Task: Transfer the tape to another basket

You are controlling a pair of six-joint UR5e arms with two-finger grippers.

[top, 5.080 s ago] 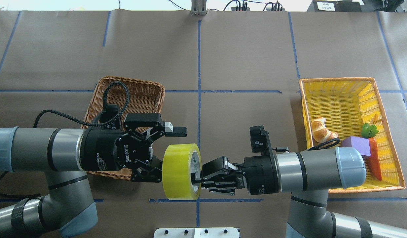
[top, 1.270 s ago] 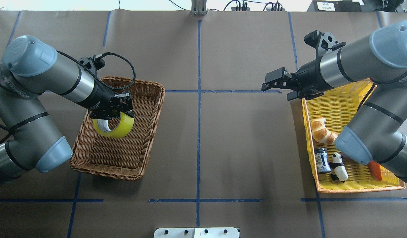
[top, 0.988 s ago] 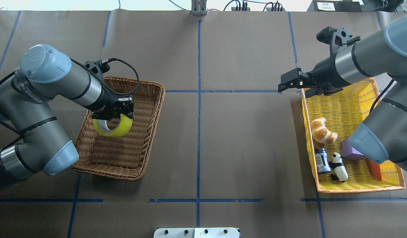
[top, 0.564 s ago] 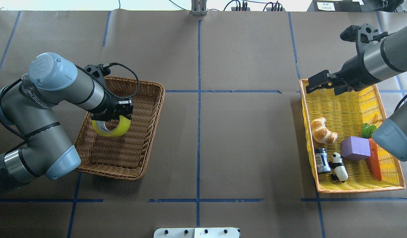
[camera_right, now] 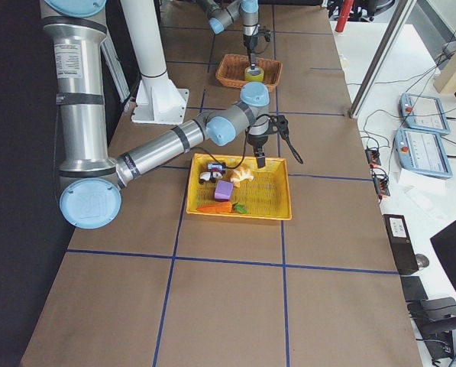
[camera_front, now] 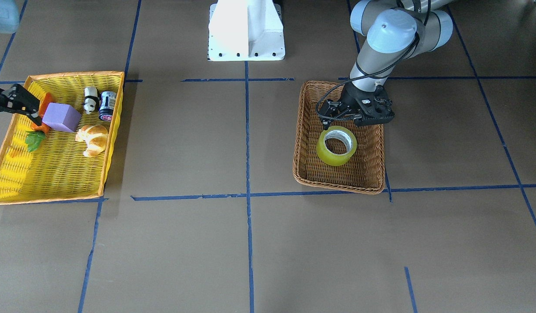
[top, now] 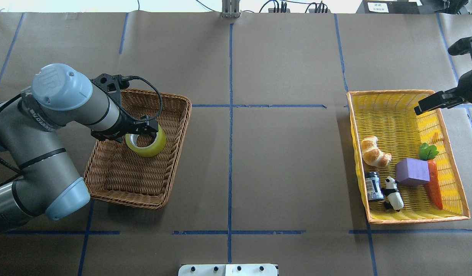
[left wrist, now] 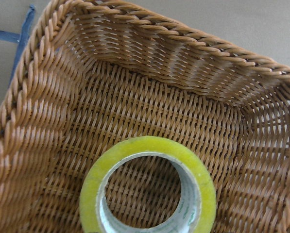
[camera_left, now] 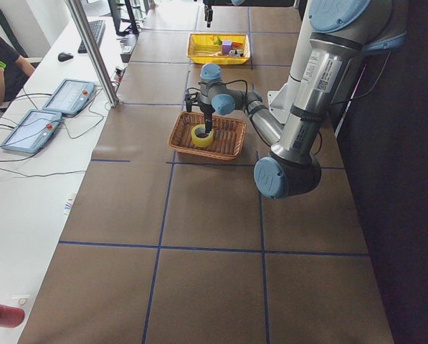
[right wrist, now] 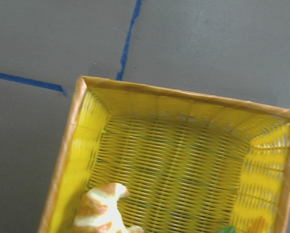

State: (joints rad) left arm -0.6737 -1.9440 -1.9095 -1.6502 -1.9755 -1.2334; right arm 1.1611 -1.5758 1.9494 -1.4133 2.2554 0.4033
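The yellow-green tape [top: 146, 142] lies flat on the floor of the brown wicker basket [top: 117, 180], in its far half. It also shows in the front-facing view [camera_front: 336, 146] and fills the bottom of the left wrist view [left wrist: 147, 189]. My left gripper [top: 138, 130] hangs just above the tape's edge, open, with nothing in it. The front-facing view shows the left gripper [camera_front: 356, 118] clear of the roll. My right gripper [top: 435, 102] is open and empty over the far right corner of the yellow basket [top: 389, 115].
The yellow basket holds a croissant [top: 374, 151], a purple block [top: 412, 171], a carrot [top: 434, 188], a small can [top: 372, 186] and a panda figure [top: 394, 193]. The white robot base [camera_front: 246, 30] stands at the table's near edge between the arms.
The left gripper has let go of the tape, which was held on edge and now lies flat in the brown basket. The right arm has drawn back to the right.
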